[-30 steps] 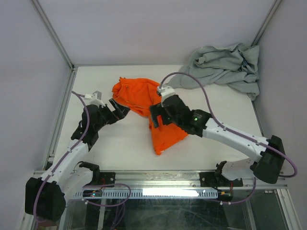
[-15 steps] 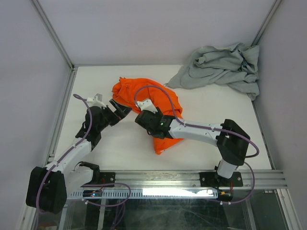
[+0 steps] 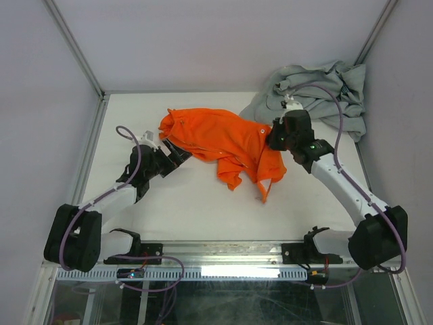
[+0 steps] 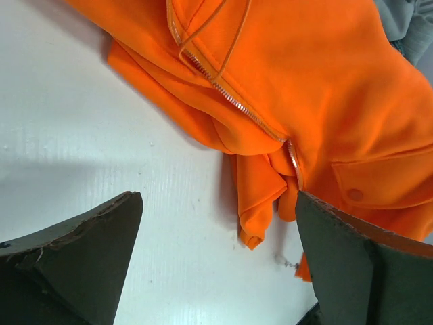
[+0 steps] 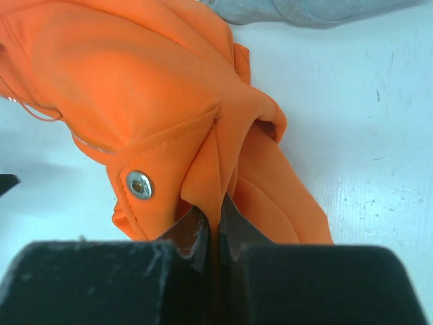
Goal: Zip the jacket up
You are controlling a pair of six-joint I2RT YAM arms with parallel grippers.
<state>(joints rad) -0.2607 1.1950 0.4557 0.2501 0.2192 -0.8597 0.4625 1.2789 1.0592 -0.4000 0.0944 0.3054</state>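
White bench point(image 3: 189, 203) boxed in by pale walls, carrying one jacket point(image 3: 216, 135) and one light grey garment point(image 3: 318, 91), with two arms and two grippers over it.

Bright orange jacket, spread across the middle of the bench toward the far side. Runs with its long axis left to right in the top view, dipping slightly nearer at the right end. Bunches up at the left and trails a loose flap toward the near edge at the right. Shows one zipper point(image 4: 233, 101) in the left wrist view, a line of metal teeth slanting from upper left to lower right, with thin orange drawcords point(image 4: 203, 30) beside its upper end. Shows one pocket flap with one metal snap point(image 5: 139, 184) in the right wrist view.

Grey garment heaped in the far right corner, its edge just beside the jacket's right end.

At the jacket's left end, the left gripper point(image 3: 177, 153), fully released, fingers point(image 4: 81, 250) spread wide, just beside the fabric. At the right end, the right gripper point(image 3: 273, 138), clenched on a fold of the jacket next to the snap, fingers point(image 5: 193, 237) pressed together with orange cloth pinched between.
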